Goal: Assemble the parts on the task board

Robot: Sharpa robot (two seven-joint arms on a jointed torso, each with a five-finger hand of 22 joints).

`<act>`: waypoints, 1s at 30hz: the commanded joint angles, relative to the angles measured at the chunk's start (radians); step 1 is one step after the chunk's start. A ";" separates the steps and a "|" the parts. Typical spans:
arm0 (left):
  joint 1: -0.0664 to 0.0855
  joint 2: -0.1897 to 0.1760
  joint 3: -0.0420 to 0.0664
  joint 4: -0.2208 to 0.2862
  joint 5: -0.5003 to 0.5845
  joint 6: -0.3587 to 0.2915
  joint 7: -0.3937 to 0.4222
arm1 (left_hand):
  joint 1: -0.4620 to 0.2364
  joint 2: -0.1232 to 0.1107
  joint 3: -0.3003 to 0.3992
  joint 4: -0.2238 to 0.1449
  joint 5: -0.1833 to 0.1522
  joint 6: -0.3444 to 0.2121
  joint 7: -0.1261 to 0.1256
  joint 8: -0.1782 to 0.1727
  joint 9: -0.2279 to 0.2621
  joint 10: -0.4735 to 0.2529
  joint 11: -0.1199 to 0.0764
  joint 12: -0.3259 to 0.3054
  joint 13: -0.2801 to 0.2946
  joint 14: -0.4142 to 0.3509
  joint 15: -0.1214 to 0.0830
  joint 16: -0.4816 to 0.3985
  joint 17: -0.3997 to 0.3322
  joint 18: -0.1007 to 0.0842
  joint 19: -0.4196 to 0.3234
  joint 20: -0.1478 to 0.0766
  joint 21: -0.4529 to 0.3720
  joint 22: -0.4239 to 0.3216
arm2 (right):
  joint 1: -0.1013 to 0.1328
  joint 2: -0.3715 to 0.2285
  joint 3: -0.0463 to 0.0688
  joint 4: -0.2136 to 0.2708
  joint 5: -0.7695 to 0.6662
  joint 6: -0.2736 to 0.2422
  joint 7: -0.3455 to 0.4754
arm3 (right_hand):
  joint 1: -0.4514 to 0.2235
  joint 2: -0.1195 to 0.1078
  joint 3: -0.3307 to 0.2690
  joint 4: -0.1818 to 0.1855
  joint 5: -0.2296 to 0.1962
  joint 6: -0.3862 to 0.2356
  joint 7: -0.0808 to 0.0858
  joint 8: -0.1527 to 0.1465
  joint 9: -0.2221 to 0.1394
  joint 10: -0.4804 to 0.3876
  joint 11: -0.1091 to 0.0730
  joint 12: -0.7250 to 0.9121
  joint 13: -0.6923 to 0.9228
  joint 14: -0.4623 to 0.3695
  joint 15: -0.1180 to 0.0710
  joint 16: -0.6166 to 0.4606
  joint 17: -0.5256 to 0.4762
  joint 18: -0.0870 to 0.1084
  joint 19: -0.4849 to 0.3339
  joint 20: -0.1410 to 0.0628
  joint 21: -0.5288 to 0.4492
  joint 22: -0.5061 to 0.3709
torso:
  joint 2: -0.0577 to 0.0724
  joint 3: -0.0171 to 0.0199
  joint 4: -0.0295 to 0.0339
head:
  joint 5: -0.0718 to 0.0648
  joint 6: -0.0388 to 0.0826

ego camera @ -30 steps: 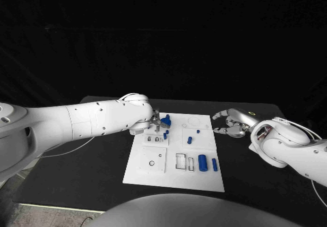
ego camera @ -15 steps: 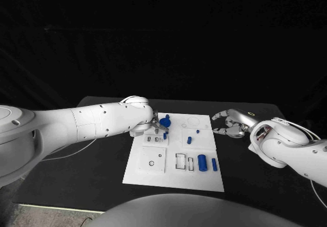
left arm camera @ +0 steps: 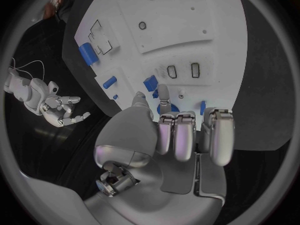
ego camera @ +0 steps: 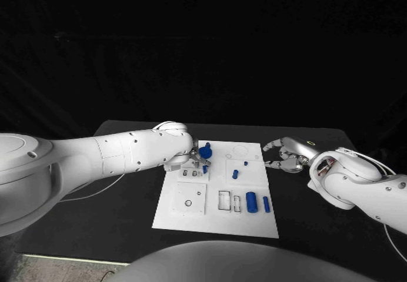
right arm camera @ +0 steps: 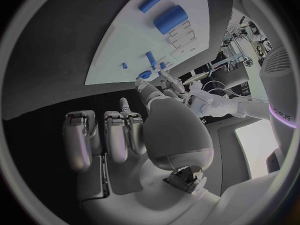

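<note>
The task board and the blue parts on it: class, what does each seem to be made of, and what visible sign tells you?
Task board: probably matte white plastic; flat, even colour, no glare, crisp dark-outlined cut-outs. Blue parts: likely moulded or printed plastic; uniform saturated colour, soft sheen, rounded shapes. Neither can be confirmed by sight alone.

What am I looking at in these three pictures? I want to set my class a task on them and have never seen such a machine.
It is a robot with two white arms ending in silver hands. One picture looks down from its head; the two round ones come from cameras behind each wrist. On the black table lies a white task board with small blue parts, such as a blue cylinder. The left hand reaches for a blue part on the board. The right hand waits beside it, holding nothing.
</note>
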 commanded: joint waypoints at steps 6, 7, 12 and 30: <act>-0.012 0.019 0.001 -0.024 0.016 0.007 0.047 | 0.020 0.000 0.013 -0.001 0.017 -0.003 -0.002 -0.008 0.012 0.107 -0.007 -0.006 0.260 0.105 -0.005 0.002 0.263 -0.003 0.068 -0.006 -0.005 0.221 | -0.002 -0.002 0.000 -0.003 0.006 0.013 0.003 | 0.002 0.010 0.001 0.004 0.004 0.006 0.000 0.007 -0.001 0.106 0.005 0.004 0.263 0.106 0.005 0.003 0.263 0.010 0.070 0.005 -0.003 0.240 | -0.001 0.0013 0.0000 | -0.007 0.000; -0.012 0.022 0.001 -0.027 0.017 0.007 0.048 | 0.022 0.000 0.014 -0.001 0.021 -0.004 -0.002 -0.009 0.014 0.107 -0.007 -0.006 0.260 0.105 -0.005 0.002 0.263 -0.003 0.068 -0.006 -0.005 0.221 | -0.002 -0.002 0.000 -0.003 0.007 0.014 0.003 | 0.002 0.010 0.001 0.004 0.004 0.006 0.000 0.007 -0.001 0.106 0.005 0.004 0.263 0.106 0.005 0.003 0.263 0.010 0.070 0.005 -0.003 0.240 | -0.001 0.0018 0.0003 | -0.007 0.000; -0.013 0.032 0.001 -0.039 0.017 0.015 0.046 | 0.028 0.000 0.017 -0.001 0.033 -0.004 -0.002 -0.013 0.021 0.107 -0.007 -0.006 0.260 0.105 -0.005 0.002 0.263 -0.002 0.067 -0.006 -0.006 0.220 | -0.003 -0.002 0.000 -0.004 0.010 0.015 0.002 | 0.003 0.010 0.001 0.005 0.004 0.009 0.001 0.008 -0.001 0.106 0.006 0.004 0.263 0.106 0.005 0.003 0.263 0.010 0.069 0.005 -0.004 0.240 | -0.001 0.0025 0.0008 | -0.005 0.000; -0.024 0.048 0.001 -0.065 0.017 0.038 0.034 | 0.053 -0.004 0.031 -0.005 0.069 0.000 -0.005 -0.024 0.043 0.107 -0.009 -0.006 0.260 0.105 -0.007 0.002 0.263 -0.001 0.064 -0.007 -0.008 0.216 | -0.006 -0.001 0.000 -0.010 0.021 0.021 0.000 | 0.003 0.011 0.001 0.006 0.005 0.011 0.002 0.009 -0.002 0.106 0.007 0.004 0.263 0.106 0.006 0.003 0.263 0.011 0.067 0.005 -0.007 0.239 | -0.001 0.0027 -0.0006 | -0.006 0.000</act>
